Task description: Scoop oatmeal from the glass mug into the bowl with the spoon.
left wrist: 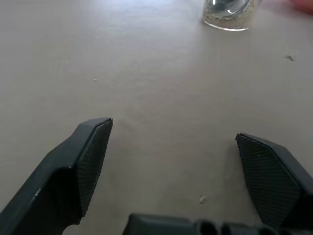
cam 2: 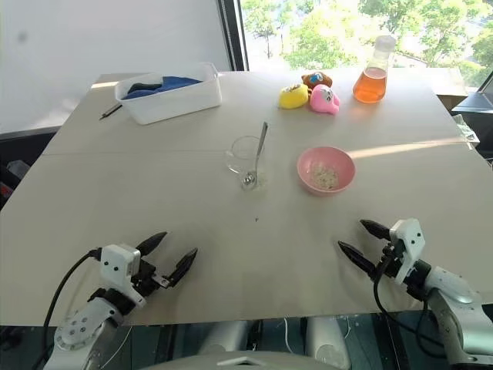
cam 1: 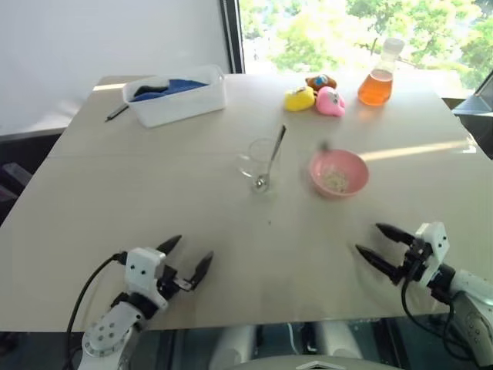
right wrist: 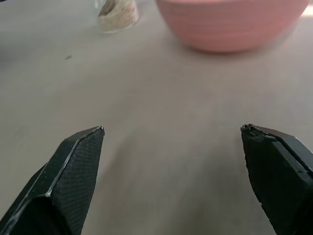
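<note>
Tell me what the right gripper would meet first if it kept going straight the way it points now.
Likely the pink bowl: the open right gripper points across bare table at it, with the glass mug off to one side. Depth is uncertain.

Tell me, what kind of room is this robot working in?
Probably a lab or demo room rather than a kitchen: a plain table by a big window with trees outside, set with mixed props: rubber toys, a flask of orange liquid and a white tub.

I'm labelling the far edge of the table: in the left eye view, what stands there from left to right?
Dark pen → white tub → yellow toy → pink toy → flask of orange liquid.
</note>
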Motion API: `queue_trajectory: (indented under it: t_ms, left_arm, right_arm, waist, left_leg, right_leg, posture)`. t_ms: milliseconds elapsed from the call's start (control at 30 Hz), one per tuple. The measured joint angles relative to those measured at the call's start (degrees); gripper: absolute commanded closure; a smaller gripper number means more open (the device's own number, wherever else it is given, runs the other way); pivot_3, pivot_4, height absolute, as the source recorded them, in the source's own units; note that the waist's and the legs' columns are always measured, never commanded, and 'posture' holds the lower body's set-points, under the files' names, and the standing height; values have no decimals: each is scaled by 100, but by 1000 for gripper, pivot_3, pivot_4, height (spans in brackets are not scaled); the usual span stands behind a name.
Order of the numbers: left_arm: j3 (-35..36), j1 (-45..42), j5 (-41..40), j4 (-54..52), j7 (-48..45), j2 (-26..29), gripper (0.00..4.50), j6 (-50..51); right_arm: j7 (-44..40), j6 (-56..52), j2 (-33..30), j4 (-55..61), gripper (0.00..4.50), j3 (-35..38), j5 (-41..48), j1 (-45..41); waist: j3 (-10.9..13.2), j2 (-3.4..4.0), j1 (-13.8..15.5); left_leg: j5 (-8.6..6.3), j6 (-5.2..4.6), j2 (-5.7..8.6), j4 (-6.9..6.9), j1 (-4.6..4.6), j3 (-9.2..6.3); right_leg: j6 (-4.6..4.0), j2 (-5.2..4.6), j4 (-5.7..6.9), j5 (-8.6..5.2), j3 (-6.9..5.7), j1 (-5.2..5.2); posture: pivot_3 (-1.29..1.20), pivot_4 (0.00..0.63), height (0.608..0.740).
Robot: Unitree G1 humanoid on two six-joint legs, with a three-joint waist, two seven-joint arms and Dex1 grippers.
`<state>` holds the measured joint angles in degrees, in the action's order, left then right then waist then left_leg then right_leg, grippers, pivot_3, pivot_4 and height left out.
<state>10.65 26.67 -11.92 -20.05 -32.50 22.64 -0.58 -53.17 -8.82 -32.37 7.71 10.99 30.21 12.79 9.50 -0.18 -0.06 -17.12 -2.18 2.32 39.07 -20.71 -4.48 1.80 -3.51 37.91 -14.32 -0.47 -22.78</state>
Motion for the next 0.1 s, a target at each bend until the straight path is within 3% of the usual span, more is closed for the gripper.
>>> queue_trajectory:
  t_ms: [100]
  left_arm:
    - [-7, -12, 68, 30, 0, 19, 36, -119]
  right_arm:
    - [-32, 91, 1, -251, 0, 16, -73, -221]
  waist:
    - [0, 2, 2]
  left_leg:
    - [-1, 1, -1, -13, -5, 2]
  right_leg:
    - [8, -1, -12, 14, 0, -6]
  posture:
    - [0, 150, 740]
